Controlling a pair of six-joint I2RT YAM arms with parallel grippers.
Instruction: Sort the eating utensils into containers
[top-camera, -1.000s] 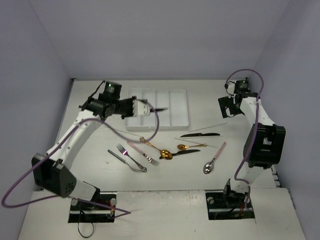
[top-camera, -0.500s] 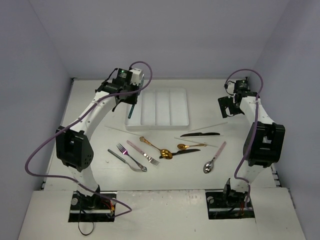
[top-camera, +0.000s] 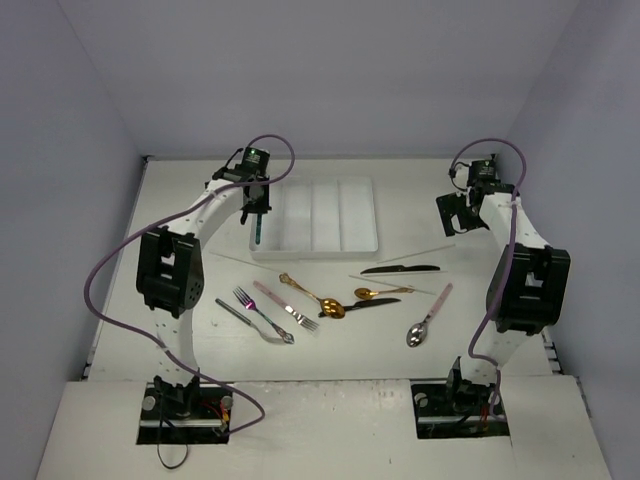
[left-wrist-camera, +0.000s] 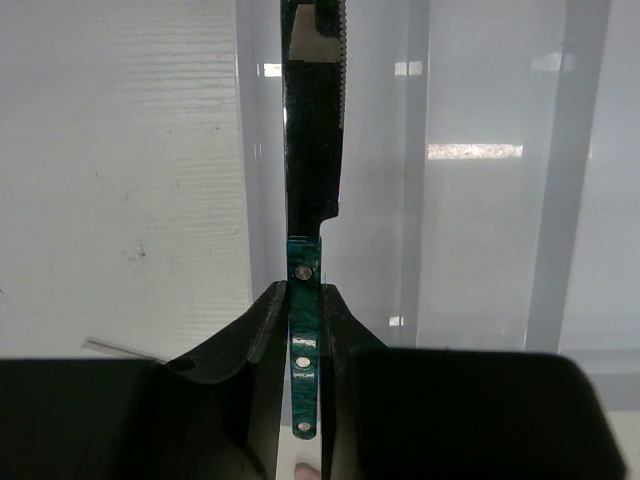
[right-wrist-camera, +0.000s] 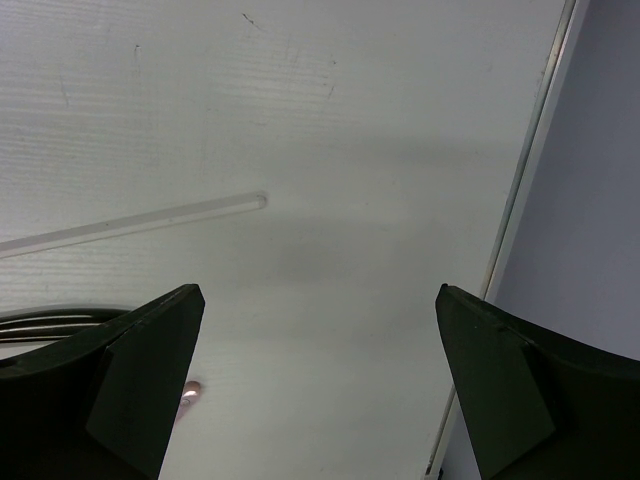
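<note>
Teal-handled knife (left-wrist-camera: 312, 150) is pinched by its handle in the left gripper (left-wrist-camera: 303, 305), jaws pressed onto it. Its blade runs along the leftmost compartment of the white tray (top-camera: 318, 250), above it and not yet set down.

Risk: the blade looks nearer the tray's outer left wall than the divider. A skewed release could hang the tip on the rim and tip the knife out onto the table (top-camera: 180, 250). The three compartments to the right are bare, so there is room that way.

Mid-table, loose and apart from the tray: silver fork (top-camera: 243, 297), pink-handled fork (top-camera: 285, 306), gold spoon (top-camera: 330, 308), black knife (top-camera: 400, 269), pink-handled spoon (top-camera: 430, 318).

Right gripper (right-wrist-camera: 320, 300) hovers far right, jaws spread, holding nothing. A chopstick (right-wrist-camera: 130, 225) is near it and the table edge just beside, so little room outward.
</note>
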